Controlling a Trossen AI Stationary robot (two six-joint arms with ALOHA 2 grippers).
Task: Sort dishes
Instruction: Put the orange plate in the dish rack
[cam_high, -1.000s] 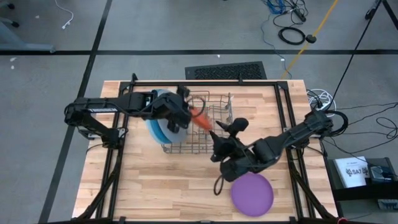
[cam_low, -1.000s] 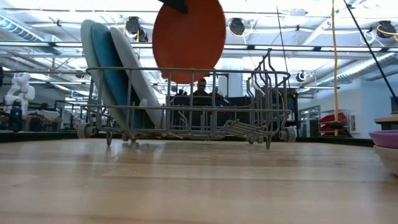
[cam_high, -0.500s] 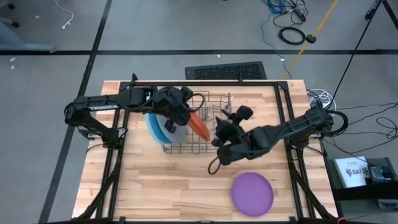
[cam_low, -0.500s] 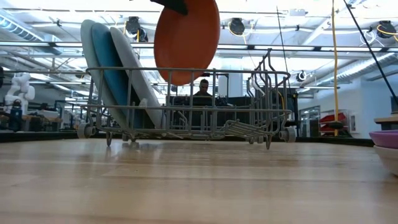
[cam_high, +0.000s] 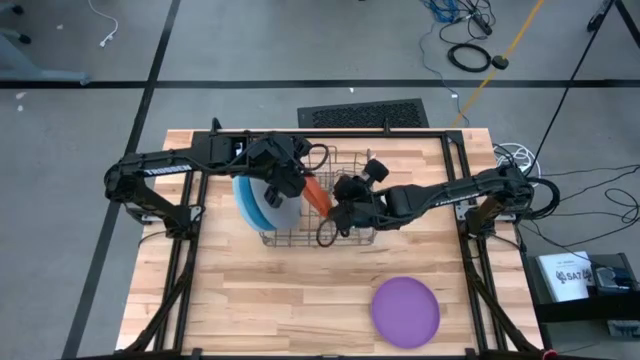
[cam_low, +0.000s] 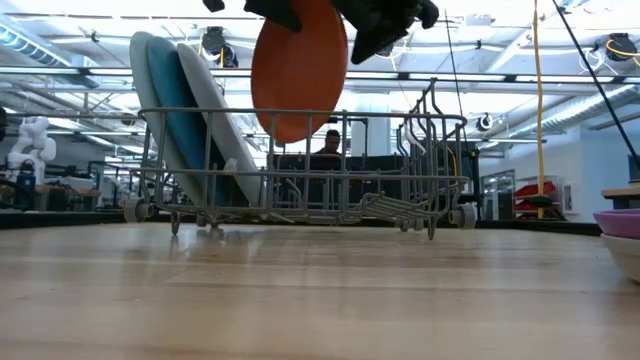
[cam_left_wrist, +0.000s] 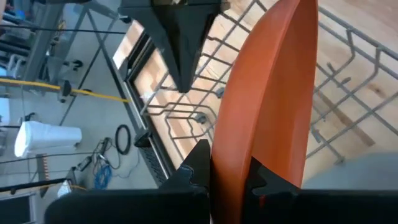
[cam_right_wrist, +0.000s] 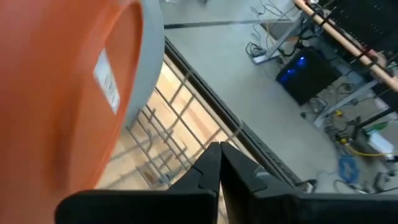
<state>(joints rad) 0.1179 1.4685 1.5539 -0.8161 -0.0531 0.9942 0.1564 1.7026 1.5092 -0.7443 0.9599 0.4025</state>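
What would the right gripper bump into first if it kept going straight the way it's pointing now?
Probably the orange plate, held on edge above the wire rack by the left gripper. The shut right gripper points toward it from close by, though depth is hard to judge.

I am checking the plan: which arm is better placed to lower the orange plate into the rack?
Left. Its gripper is clamped on the orange plate, held upright above the rack. The right gripper is shut and empty beside it.
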